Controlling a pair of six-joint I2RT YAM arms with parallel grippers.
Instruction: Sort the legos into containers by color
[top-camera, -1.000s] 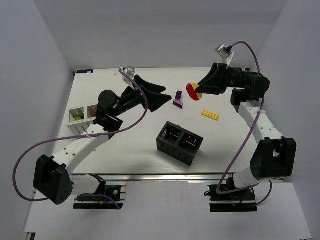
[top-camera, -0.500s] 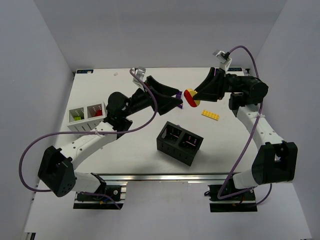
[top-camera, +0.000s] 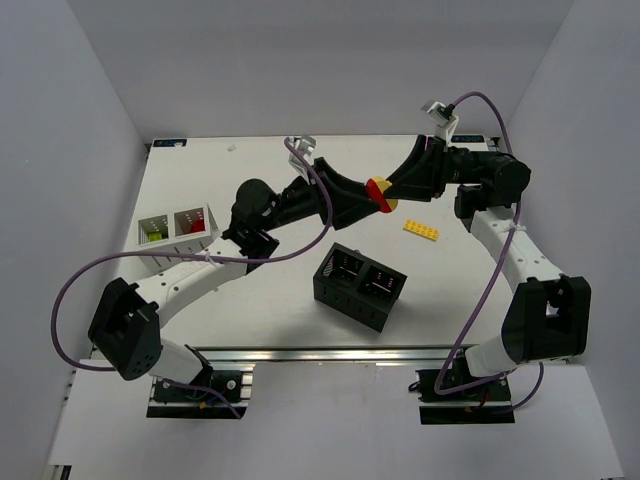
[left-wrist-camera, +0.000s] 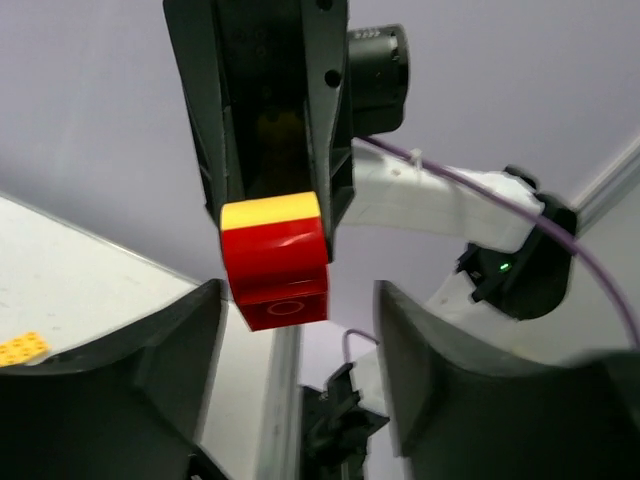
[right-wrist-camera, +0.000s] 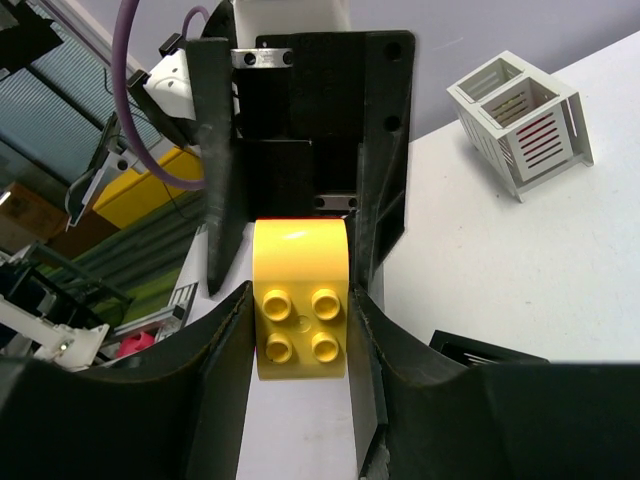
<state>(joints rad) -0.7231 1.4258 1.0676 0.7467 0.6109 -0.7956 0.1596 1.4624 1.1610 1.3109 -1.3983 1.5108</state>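
My right gripper (top-camera: 392, 189) is shut on a stacked brick, red on one half and yellow on the other (top-camera: 381, 194), held in the air above the table. In the right wrist view the yellow studded face (right-wrist-camera: 300, 300) sits tight between my fingers. My left gripper (top-camera: 366, 200) is open and faces it. In the left wrist view the brick (left-wrist-camera: 275, 262) hangs just beyond my left gripper (left-wrist-camera: 290, 390), apart from both fingers. A flat yellow-orange lego (top-camera: 421, 229) lies on the table. The purple lego is hidden.
The black two-compartment box (top-camera: 360, 285) stands at the centre front, below the grippers. The white two-compartment box (top-camera: 178, 228) stands at the left with a green and a red piece inside; it also shows in the right wrist view (right-wrist-camera: 520, 120).
My left arm has swung right and forward until its open fingers meet the brick. My right gripper moved slightly left with the brick. The purple lego is now covered by the left gripper.
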